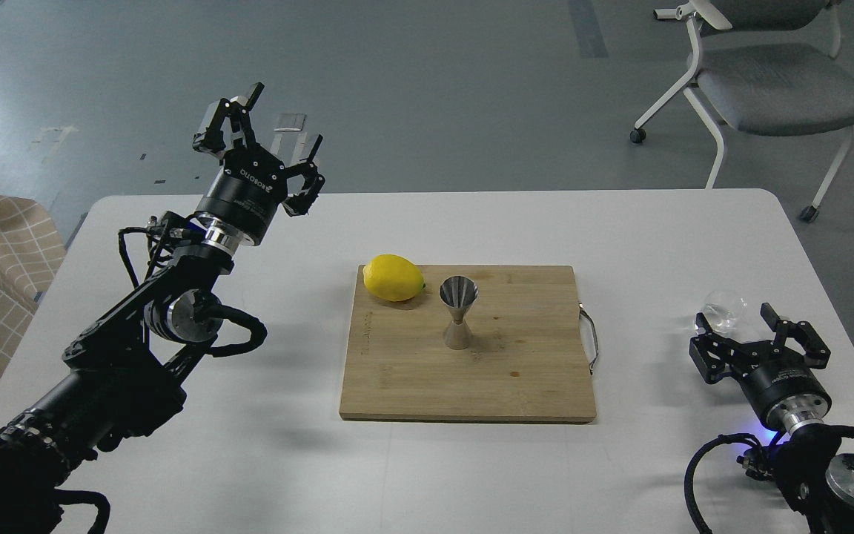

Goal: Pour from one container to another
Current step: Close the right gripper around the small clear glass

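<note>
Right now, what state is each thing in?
glass cup: upright on table, ungrasped
jigger: upright on cutting board, untouched
lemon: resting on board's corner
left tool: open, raised, empty
right tool: open, just short of the cup

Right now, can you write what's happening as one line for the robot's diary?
phase: reaching | right gripper: open, just short of glass cup | left gripper: open, raised, empty | jigger: upright on cutting board | pour: not started

Board at table centre, cup off to the right

The jigger (459, 312) stands upright on the cutting board (516, 378), the lemon (394, 277) just left and behind it. The glass cup (723, 309) sits on the table (664, 230), seemingly just beyond the right gripper (735, 317).
</note>
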Action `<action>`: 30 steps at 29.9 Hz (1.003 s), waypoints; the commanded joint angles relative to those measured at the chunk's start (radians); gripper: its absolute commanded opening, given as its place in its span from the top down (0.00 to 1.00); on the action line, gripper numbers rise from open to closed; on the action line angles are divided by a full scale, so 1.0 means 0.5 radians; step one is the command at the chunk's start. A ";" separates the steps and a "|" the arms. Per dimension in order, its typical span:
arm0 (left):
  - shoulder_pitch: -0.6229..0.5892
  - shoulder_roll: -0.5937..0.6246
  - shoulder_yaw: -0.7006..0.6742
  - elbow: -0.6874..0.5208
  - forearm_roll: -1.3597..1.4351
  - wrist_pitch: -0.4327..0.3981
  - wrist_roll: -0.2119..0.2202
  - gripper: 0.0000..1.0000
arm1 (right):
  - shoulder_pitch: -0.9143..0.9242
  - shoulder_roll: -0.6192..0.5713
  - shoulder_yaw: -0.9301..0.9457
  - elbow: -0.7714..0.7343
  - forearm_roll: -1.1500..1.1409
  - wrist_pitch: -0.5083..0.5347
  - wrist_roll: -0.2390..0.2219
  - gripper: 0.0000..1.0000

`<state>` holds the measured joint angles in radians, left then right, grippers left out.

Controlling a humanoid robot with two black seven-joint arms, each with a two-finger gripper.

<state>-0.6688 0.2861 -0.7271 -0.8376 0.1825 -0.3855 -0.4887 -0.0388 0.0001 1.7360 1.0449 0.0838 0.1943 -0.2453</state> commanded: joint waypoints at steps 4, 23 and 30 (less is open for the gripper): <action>0.000 -0.002 0.000 0.000 0.000 -0.002 0.000 0.02 | 0.007 0.000 -0.002 0.002 -0.002 -0.002 -0.003 0.16; 0.000 0.005 0.000 0.000 0.000 -0.002 0.000 0.02 | 0.028 0.000 0.001 -0.010 -0.002 -0.002 0.003 0.21; 0.000 0.005 0.000 0.000 0.000 -0.002 0.000 0.02 | 0.050 0.000 -0.002 -0.040 -0.002 0.001 0.006 0.21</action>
<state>-0.6688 0.2884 -0.7271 -0.8376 0.1826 -0.3866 -0.4887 -0.0159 0.0002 1.7346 1.0306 0.0826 0.1927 -0.2438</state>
